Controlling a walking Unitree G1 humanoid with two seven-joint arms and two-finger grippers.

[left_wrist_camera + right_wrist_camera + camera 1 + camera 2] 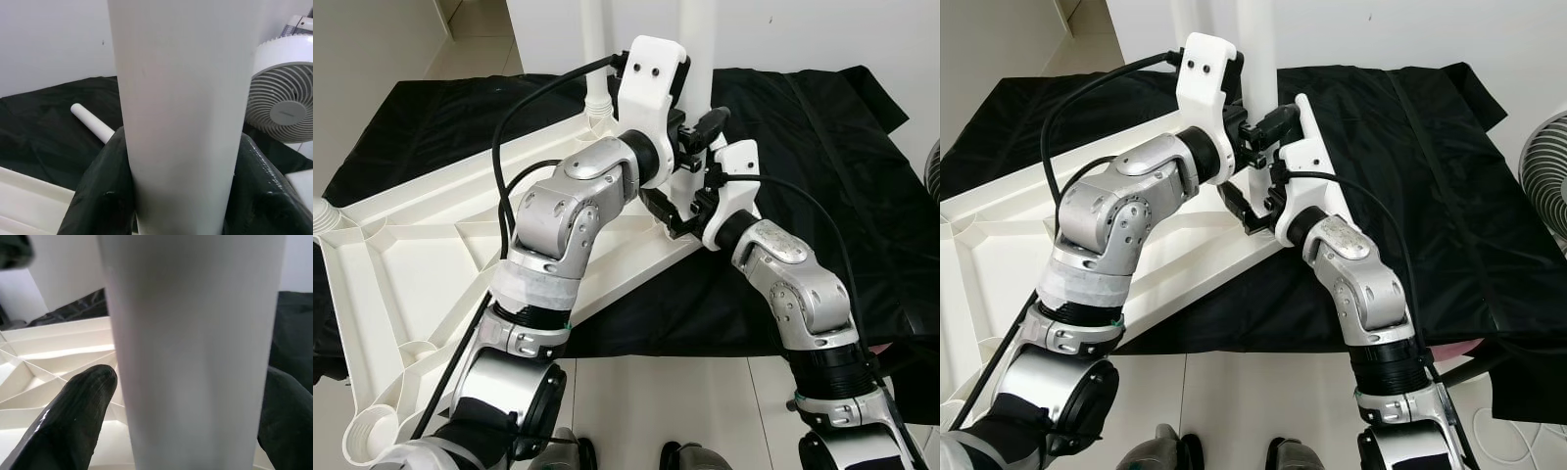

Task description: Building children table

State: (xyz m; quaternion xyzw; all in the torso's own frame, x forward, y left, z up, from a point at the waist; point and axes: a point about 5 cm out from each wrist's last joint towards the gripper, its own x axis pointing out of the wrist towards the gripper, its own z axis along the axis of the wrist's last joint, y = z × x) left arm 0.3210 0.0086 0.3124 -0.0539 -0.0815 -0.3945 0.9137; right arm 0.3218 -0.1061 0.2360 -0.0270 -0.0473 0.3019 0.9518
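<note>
**Q:** What does the left eye view show?
**A:** A white moulded plastic tabletop lies upside down, ribs upward, on a black cloth sheet across the left and centre of the frame. A white cylindrical table leg stands upright at its corner, upper centre. The left gripper and right gripper meet at this leg, the left higher up. A second upright white leg stands just to its left.

**Q:** The right eye view?
**A:** The same scene; a white round fan sits at the right edge.

**Q:** The left wrist view?
**A:** Both black fingers press the leg's sides, closed around it. A loose white leg lies on the cloth at centre left.

**Q:** The right wrist view?
**A:** Black fingers flank the leg at lower left and lower right, open around it.
</note>
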